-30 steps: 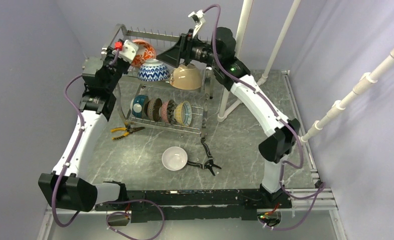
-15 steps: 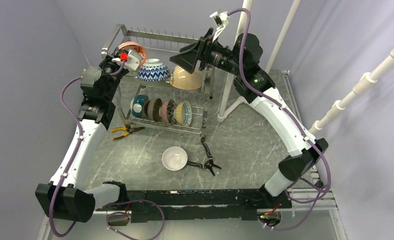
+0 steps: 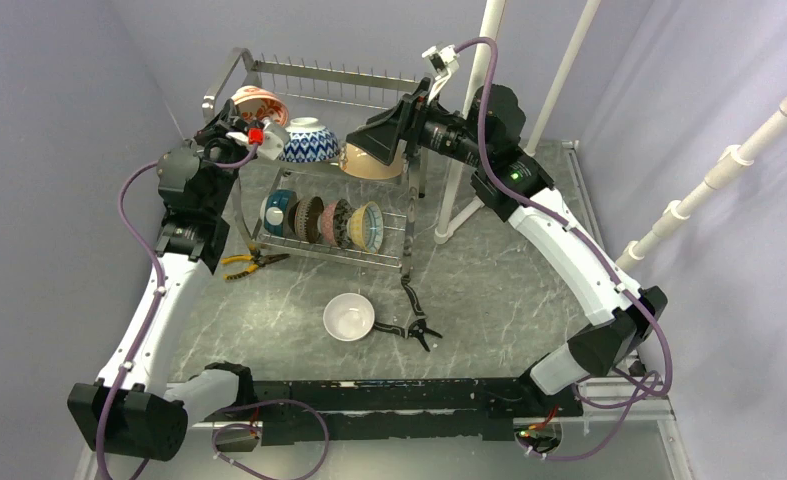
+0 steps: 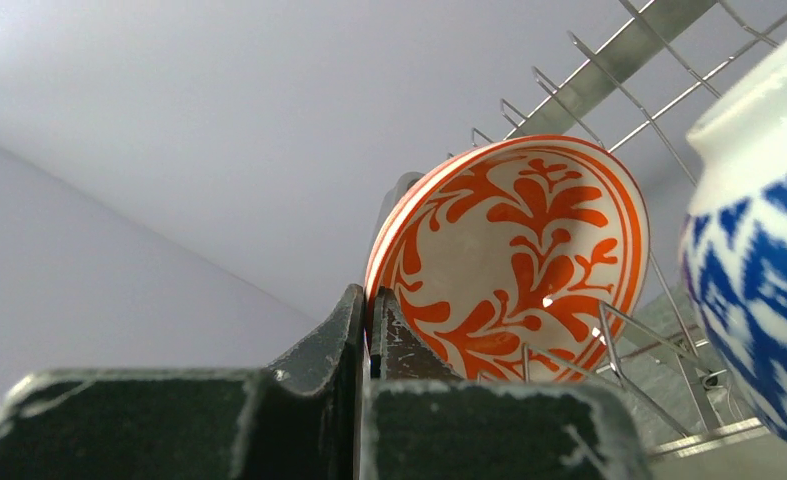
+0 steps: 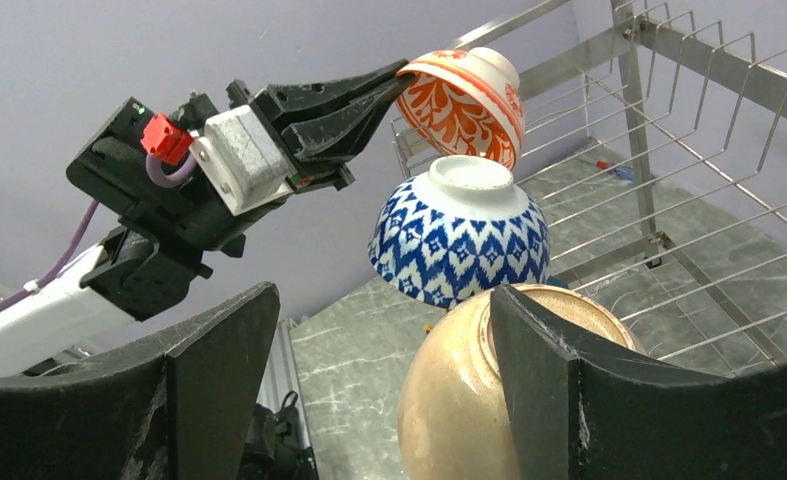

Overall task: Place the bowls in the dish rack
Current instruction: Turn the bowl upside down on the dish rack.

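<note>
My left pincer (image 4: 369,300) clamps red-patterned bowl (image 4: 514,250) by rim over dish rack (image 3: 319,75) top tier; right pincer (image 5: 384,295) gapes. Next, probably: seat, release.

Plain lilac walls (image 3: 49,100), grey marbled tabletop (image 3: 489,280), white pipes (image 3: 709,182)

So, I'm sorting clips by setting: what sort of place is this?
Probably a lab test cell, not a kitchen: plain walls, white pipe frame, and a dish rack on a marble-look table.
</note>
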Motion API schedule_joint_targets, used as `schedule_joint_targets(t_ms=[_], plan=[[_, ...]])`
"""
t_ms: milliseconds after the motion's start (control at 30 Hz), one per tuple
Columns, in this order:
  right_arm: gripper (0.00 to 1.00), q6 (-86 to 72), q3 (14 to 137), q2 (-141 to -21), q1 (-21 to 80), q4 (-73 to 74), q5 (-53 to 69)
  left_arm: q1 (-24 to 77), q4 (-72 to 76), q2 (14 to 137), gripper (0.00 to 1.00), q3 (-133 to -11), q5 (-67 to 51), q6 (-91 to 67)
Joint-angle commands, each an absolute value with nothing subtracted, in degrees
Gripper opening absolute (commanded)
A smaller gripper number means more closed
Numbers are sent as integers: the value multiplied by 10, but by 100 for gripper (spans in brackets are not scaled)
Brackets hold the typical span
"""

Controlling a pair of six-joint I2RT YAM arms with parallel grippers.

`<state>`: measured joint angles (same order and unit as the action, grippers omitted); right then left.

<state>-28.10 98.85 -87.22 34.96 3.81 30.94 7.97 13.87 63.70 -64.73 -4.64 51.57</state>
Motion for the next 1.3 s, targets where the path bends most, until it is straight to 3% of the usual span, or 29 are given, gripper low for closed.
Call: schedule_joint_targets(t_ms=[0, 467, 1267], plan=[[81, -279, 976, -833, 348, 15, 303, 77, 172, 592, 2, -629, -54, 540], [84, -243, 940, -799, 348, 61, 264, 77, 204, 597, 3, -620, -1, 609], [86, -217, 895, -768, 348, 80, 254, 72, 195, 577, 3, -615, -28, 679]])
